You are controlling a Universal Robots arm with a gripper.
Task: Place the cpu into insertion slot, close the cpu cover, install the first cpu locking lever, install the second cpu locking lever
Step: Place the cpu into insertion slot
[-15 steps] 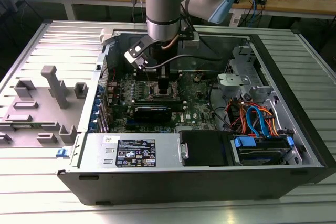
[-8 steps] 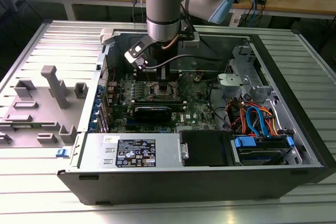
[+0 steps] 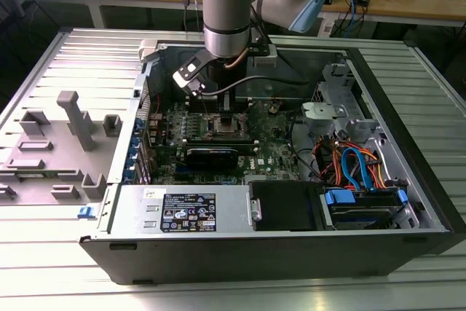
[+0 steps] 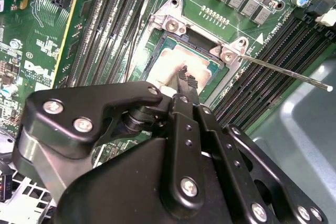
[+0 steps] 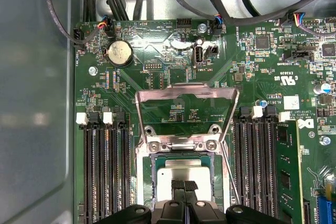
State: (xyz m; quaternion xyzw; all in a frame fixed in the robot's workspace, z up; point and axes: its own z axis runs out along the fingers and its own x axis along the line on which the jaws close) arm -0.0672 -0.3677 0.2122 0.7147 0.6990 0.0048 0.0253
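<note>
The cpu (image 5: 184, 169), a square chip with a dull silver top, lies flat in the insertion slot (image 5: 148, 179) on the green motherboard. In the second wrist view the cpu (image 4: 170, 61) sits inside the slot's silver rim (image 4: 170, 24). The cpu cover (image 5: 184, 91), a thin silver frame, stands swung up and open behind the slot. One thin locking lever (image 4: 283, 72) sticks out free beside the socket, also seen as a thin wire (image 5: 229, 174). My gripper (image 5: 184, 186) hangs straight over the chip, fingers shut together, tips at its top face (image 4: 186, 80). In the exterior view my gripper (image 3: 227, 118) reaches down into the open computer case.
Long black memory slots (image 5: 105, 171) flank the socket on both sides. A coin battery (image 5: 119, 52) and black cables lie beyond the cover. A black card (image 3: 218, 154), the power supply (image 3: 182, 209) and a drive bay with blue and orange cables (image 3: 357, 169) crowd the case. A grey fixture (image 3: 73, 118) stands at the exterior view's left.
</note>
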